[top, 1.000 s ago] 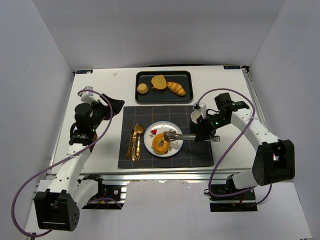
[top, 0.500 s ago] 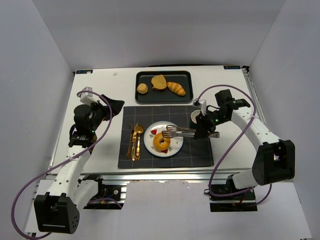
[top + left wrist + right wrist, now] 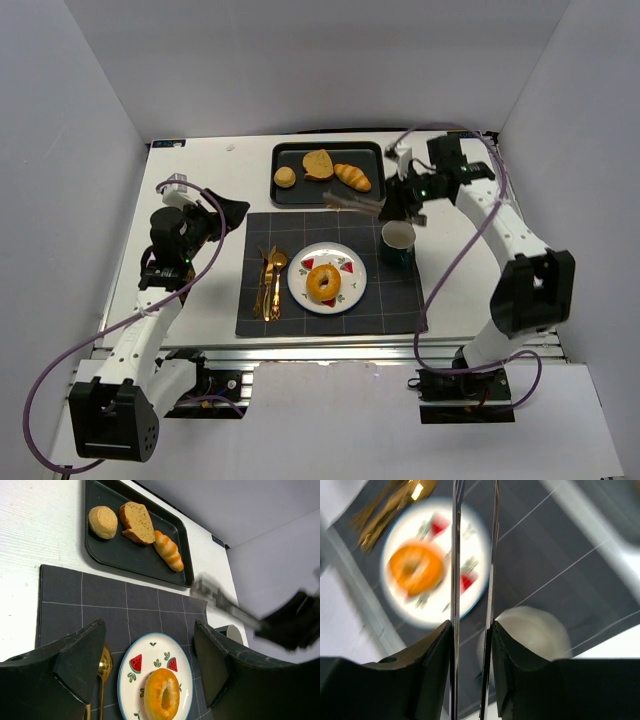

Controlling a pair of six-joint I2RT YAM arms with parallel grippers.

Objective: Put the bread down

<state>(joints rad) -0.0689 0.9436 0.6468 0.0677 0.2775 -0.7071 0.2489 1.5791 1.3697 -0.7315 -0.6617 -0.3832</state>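
A bagel (image 3: 323, 283) lies on the watermelon-print plate (image 3: 347, 292) in the middle of the dark placemat (image 3: 400, 305); it also shows in the left wrist view (image 3: 162, 695) and, blurred, in the right wrist view (image 3: 415, 567). My right gripper (image 3: 402, 204) (image 3: 472, 630) is shut on metal tongs (image 3: 352, 203) (image 3: 455, 555), held above the mat's far edge, near the tray. The tong arms stand apart with nothing between them. My left gripper (image 3: 226, 214) (image 3: 150, 630) is open and empty, left of the mat.
A black tray (image 3: 280, 192) at the back holds a round bun (image 3: 285, 177), a bread slice (image 3: 318, 164) and a croissant (image 3: 352, 177). A green cup (image 3: 398, 240) stands right of the plate. Gold cutlery (image 3: 268, 280) lies left of the plate.
My right gripper has lifted the tongs off the plate and swung them back toward the tray. The bagel stays on the plate. The left arm has not moved.
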